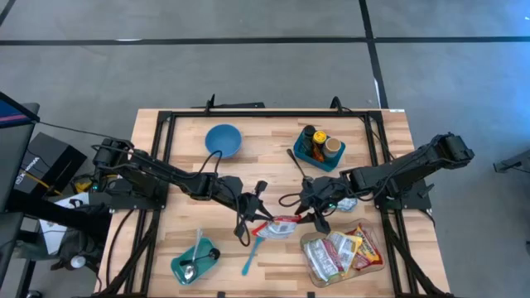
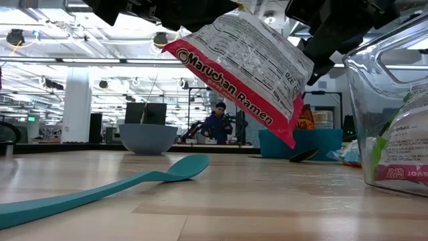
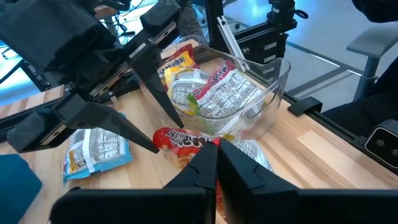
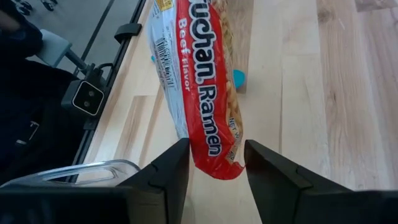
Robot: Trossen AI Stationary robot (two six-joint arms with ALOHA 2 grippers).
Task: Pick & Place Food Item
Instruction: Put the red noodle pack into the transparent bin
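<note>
A red-and-white ramen packet (image 2: pixel 241 67) hangs tilted above the table's middle, between my two grippers. My left gripper (image 3: pixel 217 155) reaches in from the table's left and is shut on one end of the packet. My right gripper (image 4: pixel 216 163) reaches in from the right with the packet's other end (image 4: pixel 199 81) between its fingers. A clear container (image 1: pixel 310 245) holding several food packets stands on the table near the front right, close below the right gripper. My left gripper pinches the packet's edge (image 3: pixel 198 142) between its two shut fingers, coming nearly level from the table's left. The fingers themselves cover the exact spot. The packet is lifted clear of the table. My right gripper has the packet's narrow red end (image 4: pixel 214 155) between its two fingers, which are still part open around it. The fingers slant down from the table's right and lie along the packet. That end is clear of the table, and one corner (image 2: pixel 289 142) hangs lowest.
A blue bowl (image 1: pixel 223 139) and a teal bin with bottles (image 1: pixel 320 149) stand at the far side. A teal spatula (image 2: pixel 134 182) lies under the packet, and a teal tray with a spoon (image 1: pixel 195 263) sits at the near left. A loose packet (image 3: pixel 93 152) lies by the right arm.
</note>
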